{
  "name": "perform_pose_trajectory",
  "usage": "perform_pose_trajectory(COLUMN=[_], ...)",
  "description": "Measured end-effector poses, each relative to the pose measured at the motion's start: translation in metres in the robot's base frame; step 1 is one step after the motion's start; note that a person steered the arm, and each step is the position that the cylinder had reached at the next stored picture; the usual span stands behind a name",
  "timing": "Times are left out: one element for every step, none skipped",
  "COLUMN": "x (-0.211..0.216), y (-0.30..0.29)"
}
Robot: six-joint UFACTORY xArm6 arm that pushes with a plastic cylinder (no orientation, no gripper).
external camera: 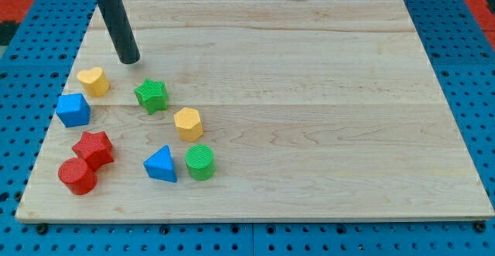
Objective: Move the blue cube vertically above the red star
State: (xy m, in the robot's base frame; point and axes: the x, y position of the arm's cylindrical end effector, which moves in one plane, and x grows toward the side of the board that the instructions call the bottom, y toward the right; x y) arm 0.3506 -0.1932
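The pale wooden counter [309, 93] sits on a blue pegboard base [23, 70]. All blocks are grouped in the view's lower-left quarter; the rest of the counter, i.e. centre, right and top, is bare wood.

End effector: a straight dark rod w/ no jaws, so it holds nothing. My tip [129, 59] rests on the counter near the view's upper left, apart from every block. Nearest to it are the yellow plastic heart block [93, 80], below and to the view's left, and the green plastic star block [151, 96], below and to the view's right.

The blue plastic cube [73, 110] lies close to the counter's left edge, just below the yellow heart. The red plastic star block [93, 148] sits below it, offset slightly to the view's right, w/ a narrow gap between them. The red plastic cylinder block [77, 175] touches the red star's lower left, near the bottom edge.

Further right: yellow plastic hexagonal block [188, 123], blue plastic triangular block [161, 165], green plastic cylinder block [200, 162].
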Motion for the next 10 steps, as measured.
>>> perform_pose_trajectory(x=[0.004, -0.02, -0.016, 0.0, -0.013, 0.028, 0.056, 0.056, 0.057, 0.056], y=[0.0, 0.0, -0.013, -0.036, -0.091, -0.096, -0.075, -0.061, -0.036, -0.085])
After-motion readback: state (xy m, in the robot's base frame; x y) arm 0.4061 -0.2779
